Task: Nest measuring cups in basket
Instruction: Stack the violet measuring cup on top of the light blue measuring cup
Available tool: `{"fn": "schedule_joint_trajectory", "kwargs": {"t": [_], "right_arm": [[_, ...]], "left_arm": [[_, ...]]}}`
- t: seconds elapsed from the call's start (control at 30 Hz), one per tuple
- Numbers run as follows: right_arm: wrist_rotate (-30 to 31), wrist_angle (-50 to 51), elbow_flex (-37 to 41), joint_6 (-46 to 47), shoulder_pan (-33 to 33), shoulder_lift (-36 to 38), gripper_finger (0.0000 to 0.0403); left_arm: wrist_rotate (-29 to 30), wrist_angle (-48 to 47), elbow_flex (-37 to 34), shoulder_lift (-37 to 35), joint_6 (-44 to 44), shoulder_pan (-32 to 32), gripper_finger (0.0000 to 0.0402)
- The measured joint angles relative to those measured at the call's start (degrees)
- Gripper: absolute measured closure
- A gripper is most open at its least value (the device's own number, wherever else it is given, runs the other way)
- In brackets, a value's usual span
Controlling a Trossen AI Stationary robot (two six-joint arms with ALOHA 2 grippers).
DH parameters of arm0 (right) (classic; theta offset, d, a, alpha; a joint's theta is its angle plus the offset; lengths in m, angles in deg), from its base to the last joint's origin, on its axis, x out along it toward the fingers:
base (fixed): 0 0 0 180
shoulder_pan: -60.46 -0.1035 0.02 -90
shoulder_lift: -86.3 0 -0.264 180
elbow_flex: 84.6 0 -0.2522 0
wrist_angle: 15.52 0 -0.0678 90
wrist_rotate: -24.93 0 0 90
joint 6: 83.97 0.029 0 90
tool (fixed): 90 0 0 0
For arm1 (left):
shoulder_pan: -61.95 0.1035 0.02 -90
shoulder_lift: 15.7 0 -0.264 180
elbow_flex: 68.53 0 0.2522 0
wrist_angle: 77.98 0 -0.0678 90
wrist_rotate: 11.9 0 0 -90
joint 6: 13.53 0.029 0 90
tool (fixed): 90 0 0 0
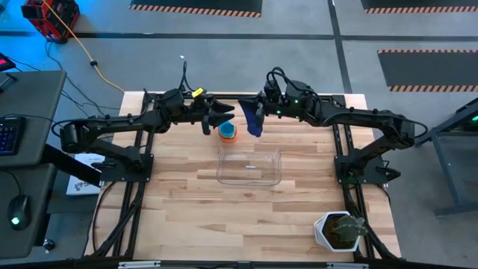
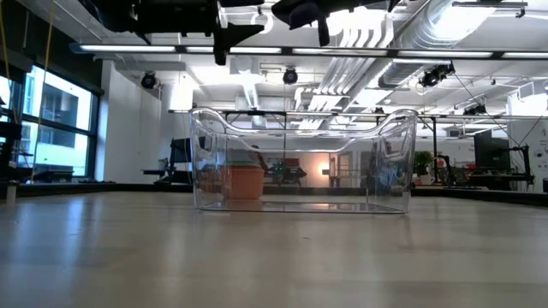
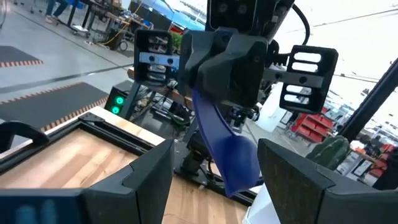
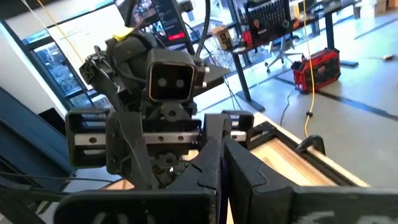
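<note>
Plant pot [image 1: 337, 230]: white, at the near right corner of the table [image 1: 179, 224], well apart from the work
Basket [image 1: 249, 166]: clear bin near the middle of the table, upright; nothing can be made out inside it
Stacked cups [image 1: 228, 133]: on the table just beyond the basket's far left corner, an orange cup with a light blue one showing in it, not in the basket yet
Left gripper [image 1: 221, 114]: in the air above the stacked cups, fingers spread and empty, facing the right gripper
Dark blue cup [image 1: 250, 119]: hanging from the right gripper, beyond the basket's far edge, between the two grippers
Right gripper [image 1: 258, 110]: clamped tight on the dark blue cup's handle [image 3: 205, 112], bowl hanging down
Step, as I judge it: a handover or regrasp in the air
Risk: if the right gripper lets go before the left has closed, the cup drops outside the basket, perhaps onto the stacked cups and knocks them
Risk: a thin handle grip may let the cup swing, so the left fingers close off-centre
Risk: the grippers stand near enough to collide
</note>
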Motion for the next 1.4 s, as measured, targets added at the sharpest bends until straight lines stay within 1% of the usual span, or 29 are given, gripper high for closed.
{"fn": "schedule_joint_trajectory", "kwargs": {"t": [0.1, 0.17, 0.23, 0.3, 0.4, 0.57, 0.73, 0.87, 0.93, 1.07, 1.17, 1.3, 1.4], "right_arm": [[0.0, -0.1, 0.0, -0.8, 0.0, 0.7, 0.0403], [-1.0, -1.2, 0.0, -0.8, 0.0, 1.0, 0.0403], [-3.0, -2.0, 0.0, -0.8, 0.0, 1.2, 0.0403], [-4.5, -3.7, 0.0, -0.2, 0.0, 1.2, 0.0403], [-5.8, -4.7, 0.0, 0.6, 0.0, 1.2, 0.0403], [-5.7, -5.8, 0.0, 1.0, -0.2, 1.2, 0.0403], [-2.7, -8.5, 0.0, 1.2, -1.8, 1.1, 0.0403], [-1.0, -11.4, 0.0, 0.8, -3.2, 0.0, 0.0403], [-1.0, -12.7, 0.0, 0.4, -3.5, -0.7, 0.0403], [-0.9, -12.1, 0.0, -0.4, -3.5, -0.8, 0.0403], [-1.6, -11.5, 0.0, -1.8, -3.5, -0.8, 0.0403], [-2.8, -11.3, 0.0, -1.9, -3.5, -0.7, 0.0403], [-3.1, -11.7, 0.0, -0.9, -3.5, -0.7, 0.0403]], "left_arm": [[-0.6, 0.0, 0.0, 0.0, -1.5, 0.0, 0.0181], [-3.0, 0.1, 0.0, 0.0, -3.8, 0.0, 0.0181], [-6.7, 0.5, 0.0, 0.0, -5.6, 0.0, 0.0181], [-9.1, 0.6, 0.0, 0.0, -5.8, -0.1, 0.0181], [-8.3, 0.6, 0.0, 0.0, -4.6, -0.8, 0.0181], [-4.0, 1.0, 0.0, 0.0, -1.7, -1.9, 0.0181], [-1.2, 2.4, 0.0, 0.0, -0.1, -3.1, 0.0181], [-0.4, 6.7, 0.0, 0.5, 0.1, -4.2, 0.0181], [-0.4, 8.1, 0.0, 1.5, -0.4, -4.6, 0.0181], [-0.8, 11.2, 0.0, 3.4, -5.3, -4.7, 0.0181], [-2.5, 12.2, 0.0, 4.6, -8.0, -4.7, 0.0181], [-7.2, 13.5, 0.0, 4.5, -8.5, -4.6, 0.0181], [-8.3, 16.0, 0.0, 4.3, -8.4, -4.3, 0.0181]]}}
